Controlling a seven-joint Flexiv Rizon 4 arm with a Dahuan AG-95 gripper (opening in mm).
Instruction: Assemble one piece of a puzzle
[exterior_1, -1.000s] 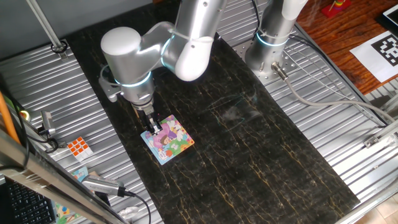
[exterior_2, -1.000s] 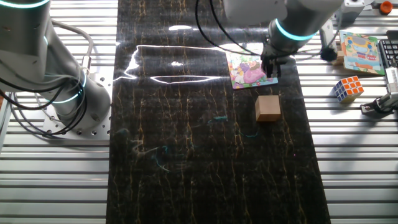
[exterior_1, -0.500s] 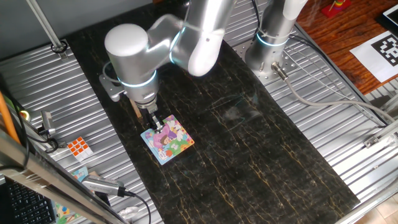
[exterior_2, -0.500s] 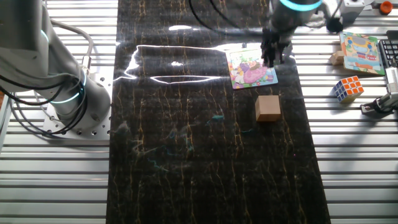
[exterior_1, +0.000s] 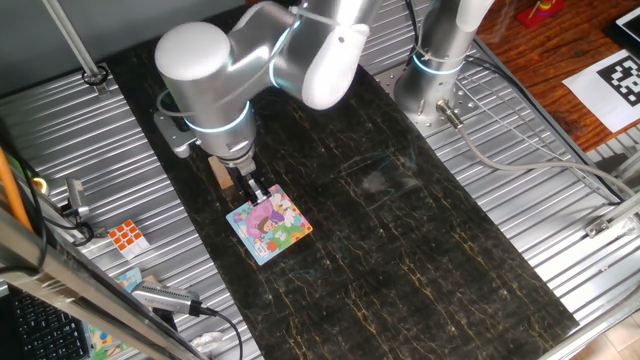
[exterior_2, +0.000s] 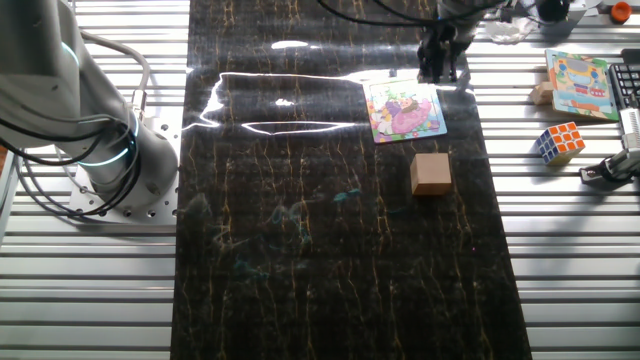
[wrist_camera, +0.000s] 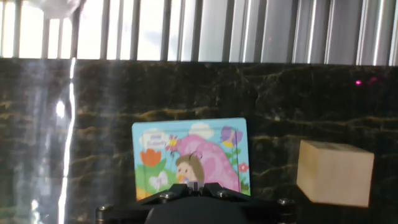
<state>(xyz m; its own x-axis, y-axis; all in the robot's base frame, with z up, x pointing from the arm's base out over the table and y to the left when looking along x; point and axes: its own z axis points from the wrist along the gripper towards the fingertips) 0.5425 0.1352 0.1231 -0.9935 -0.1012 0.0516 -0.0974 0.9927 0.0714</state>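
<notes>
The puzzle (exterior_1: 270, 223) lies flat on the dark mat, a pink-purple cartoon with a light blue edge; it also shows in the other fixed view (exterior_2: 405, 110) and in the hand view (wrist_camera: 189, 155). My gripper (exterior_1: 258, 190) hangs above the puzzle's far edge, clear of it, also seen in the other fixed view (exterior_2: 437, 72). In the hand view the gripper (wrist_camera: 194, 185) has its fingertips together with nothing hanging from them. No loose pale purple-pink piece shows; I cannot tell it apart from the puzzle's picture.
A tan wooden block (exterior_2: 431, 173) stands on the mat next to the puzzle, also in the hand view (wrist_camera: 334, 172). An orange-and-white cube (exterior_2: 558, 141) and another picture puzzle (exterior_2: 578, 84) lie on the ribbed metal beside the mat. A second arm's base (exterior_2: 120, 160) stands at the left.
The gripper has risen from the puzzle's surface and drawn back towards its far edge. The puzzle and the tan block have not moved.
</notes>
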